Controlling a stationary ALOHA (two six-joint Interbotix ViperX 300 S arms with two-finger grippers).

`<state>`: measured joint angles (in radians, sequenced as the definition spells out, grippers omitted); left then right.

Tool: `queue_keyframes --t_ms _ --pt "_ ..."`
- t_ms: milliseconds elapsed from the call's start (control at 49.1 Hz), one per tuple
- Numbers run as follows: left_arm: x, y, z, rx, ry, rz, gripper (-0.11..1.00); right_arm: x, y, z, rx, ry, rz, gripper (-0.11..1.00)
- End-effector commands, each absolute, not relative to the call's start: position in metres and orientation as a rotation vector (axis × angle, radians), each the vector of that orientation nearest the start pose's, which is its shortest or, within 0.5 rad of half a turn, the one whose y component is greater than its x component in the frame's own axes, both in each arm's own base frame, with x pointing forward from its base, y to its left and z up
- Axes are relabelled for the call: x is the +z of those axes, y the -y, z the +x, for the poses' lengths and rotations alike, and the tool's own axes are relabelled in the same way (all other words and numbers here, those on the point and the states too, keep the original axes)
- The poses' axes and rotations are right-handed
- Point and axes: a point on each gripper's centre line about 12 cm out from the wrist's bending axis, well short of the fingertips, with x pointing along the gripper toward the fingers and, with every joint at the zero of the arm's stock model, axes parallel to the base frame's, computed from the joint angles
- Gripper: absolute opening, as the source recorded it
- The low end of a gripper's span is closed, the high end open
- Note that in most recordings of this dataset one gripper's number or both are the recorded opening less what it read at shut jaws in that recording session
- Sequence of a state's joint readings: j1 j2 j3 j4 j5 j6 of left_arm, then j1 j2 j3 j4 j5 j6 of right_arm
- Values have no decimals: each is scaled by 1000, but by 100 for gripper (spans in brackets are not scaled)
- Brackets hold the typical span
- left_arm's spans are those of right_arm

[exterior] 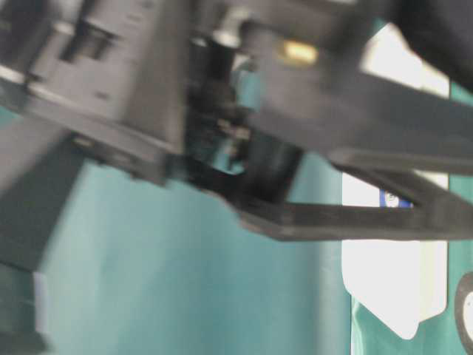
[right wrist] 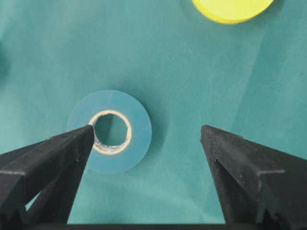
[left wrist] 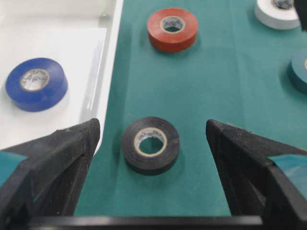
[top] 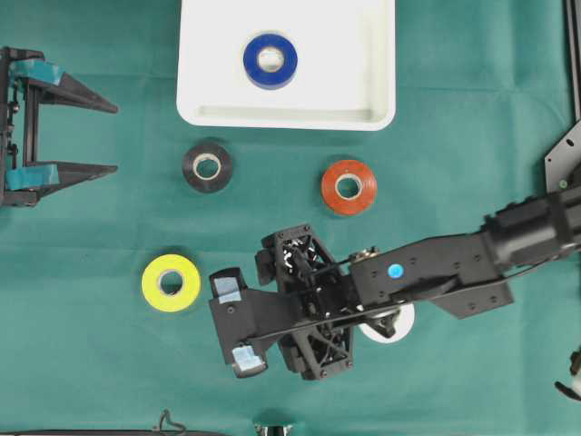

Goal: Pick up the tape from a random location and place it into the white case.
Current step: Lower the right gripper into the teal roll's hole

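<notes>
While your right gripper point(top: 238, 322) hangs over the near half of the green cloth point(top: 472, 182) with its jaws spread wide and nothing between them, a pale teal roll of tape point(right wrist: 110, 131) lies flat under it; in the right wrist view the roll sits toward one black finger point(right wrist: 57, 158), whose tip overlaps the roll's core hole, and bare cloth fills the gap up to the other finger. Beyond the fingertips lies a yellow roll of tape point(top: 171, 282), flat and apart from them. A white roll of tape point(top: 392, 327) shows partly from under the right arm, behind the wrist.

Your left gripper point(top: 113, 138) rests at the left edge of the cloth, also fully open and empty. Straight ahead of it, between its two fingers in the left wrist view, lies a black roll of tape point(left wrist: 150, 144) with open cloth on both sides; farther out lies a red-orange roll of tape point(left wrist: 172, 29).

The large shallow white plastic case point(top: 381, 100) sits at the far edge of the cloth, its raised rim just beside the left gripper's far finger line. A blue roll of tape point(top: 270, 61) lies flat inside it, clear of every wall.

The table-level view is blurred and mostly blocked by the right arm.
</notes>
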<state>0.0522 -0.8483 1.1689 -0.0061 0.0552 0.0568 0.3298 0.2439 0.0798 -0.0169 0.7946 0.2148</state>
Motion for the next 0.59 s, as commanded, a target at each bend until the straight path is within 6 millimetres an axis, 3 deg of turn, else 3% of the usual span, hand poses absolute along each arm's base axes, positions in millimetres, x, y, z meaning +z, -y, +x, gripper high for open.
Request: queue_keyframes --t_ms 0,183,570 --pt "237 -11 211 44 -363 37 99 207 -150 446 167 -1104 2 91" --pt "237 -11 211 44 -362 37 99 180 -151 447 153 -1158 -3 91" --pt "237 -11 211 45 -361 34 99 143 -150 446 144 -1157 15 91"
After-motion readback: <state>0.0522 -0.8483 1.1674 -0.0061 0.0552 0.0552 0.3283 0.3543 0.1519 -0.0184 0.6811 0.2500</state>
